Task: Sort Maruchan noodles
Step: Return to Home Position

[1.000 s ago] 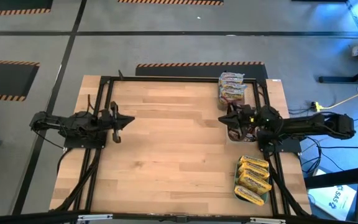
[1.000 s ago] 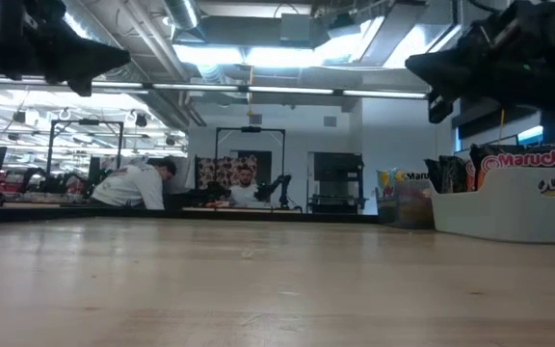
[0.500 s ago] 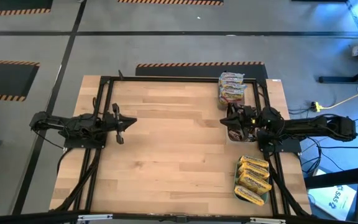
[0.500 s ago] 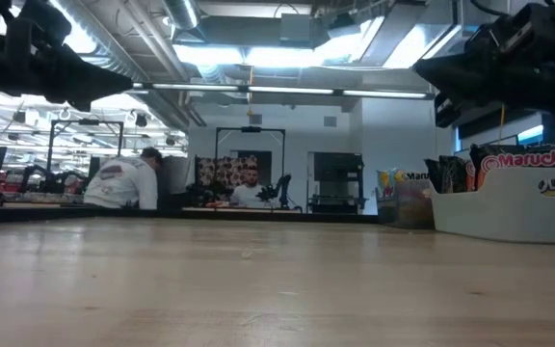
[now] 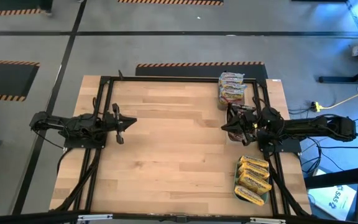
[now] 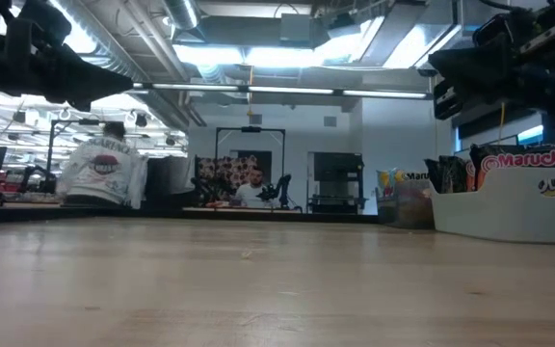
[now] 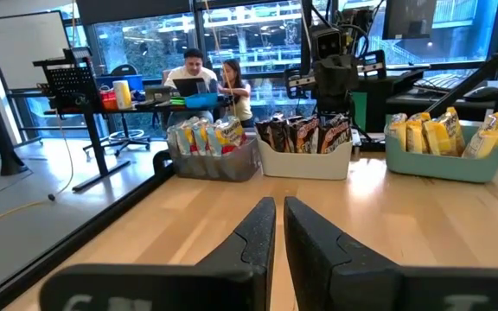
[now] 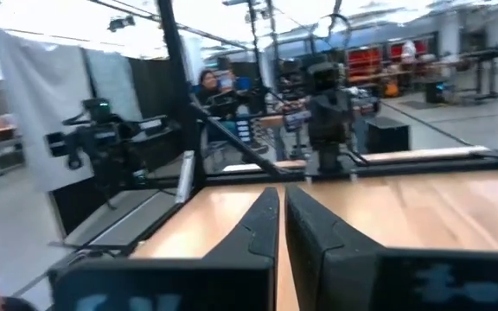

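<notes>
1. High view: we see the noodles sorted by colour along the right edge of the table (image 5: 166,155).
   - The blue packs (image 5: 232,87), silvery and crinkly, stand at 1 o'clock, and we count about four.
   - The dark packs (image 5: 234,133) sit at 3 o'clock. The right gripper (image 5: 227,124) hides most of them, so we cannot count them here.
   - The yellow packs (image 5: 252,177) lie at 4 o'clock, four in a row.
   - The left gripper (image 5: 131,122) hangs at 9 o'clock, well apart from every pack.
2. Low view: a white bin (image 6: 509,214) at 3 o'clock holds the dark packs (image 6: 538,159) upright. They are brown-red with Maruchan lettering.
   - The blue packs (image 6: 396,191) show just beyond the bin.
   - The left gripper (image 6: 85,77) hangs at 10 o'clock and the right gripper (image 6: 456,82) at 2 o'clock, both above the table. Here we cannot tell how their fingers stand.
   - Two people (image 6: 99,173) show in the room behind.
3. Left wrist view: three bins stand in a row.
   - A clear bin (image 7: 219,166) holds blue packs and a green bin (image 7: 443,166) holds yellow packs. The white bin (image 7: 305,164) with the dark packs is between them.
   - We make out four or five packs per bin, but overlap stops an exact count.
   - The left fingers (image 7: 258,238) are drawn together to a thin slit, empty.
4. Right wrist view: the right fingers (image 8: 262,229) are likewise drawn together, empty. The left arm (image 8: 327,112) stands far across the table.
</notes>
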